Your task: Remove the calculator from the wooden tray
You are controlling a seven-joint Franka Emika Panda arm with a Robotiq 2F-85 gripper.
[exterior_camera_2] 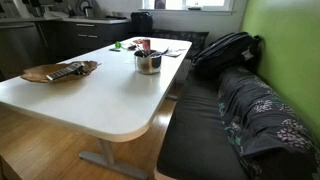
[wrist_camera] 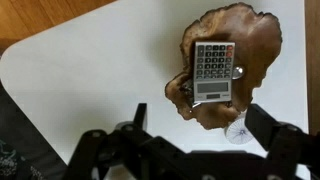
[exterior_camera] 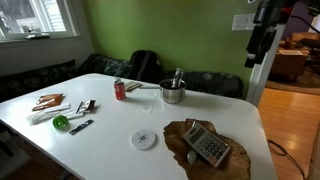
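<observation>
The grey calculator [exterior_camera: 209, 146] lies flat on the dark brown wooden tray [exterior_camera: 178, 134] at the near right of the white table. Both also show at the table's left end in an exterior view, calculator [exterior_camera_2: 67, 71] on tray [exterior_camera_2: 38, 73]. In the wrist view the calculator [wrist_camera: 213, 71] sits keys up, across the middle of the tray [wrist_camera: 255, 40]. My gripper [wrist_camera: 198, 112] is open and empty, high above the tray, with its fingers spread on either side. The arm and gripper [exterior_camera: 256, 48] hang at the upper right, well above the table.
A white round disc [exterior_camera: 145, 139] lies beside the tray and also shows in the wrist view [wrist_camera: 238, 133]. A steel pot [exterior_camera: 172, 92], a red can [exterior_camera: 119, 90] and small items [exterior_camera: 61, 122] stand farther along the table. A bench with a backpack [exterior_camera_2: 228, 50] runs beside the table.
</observation>
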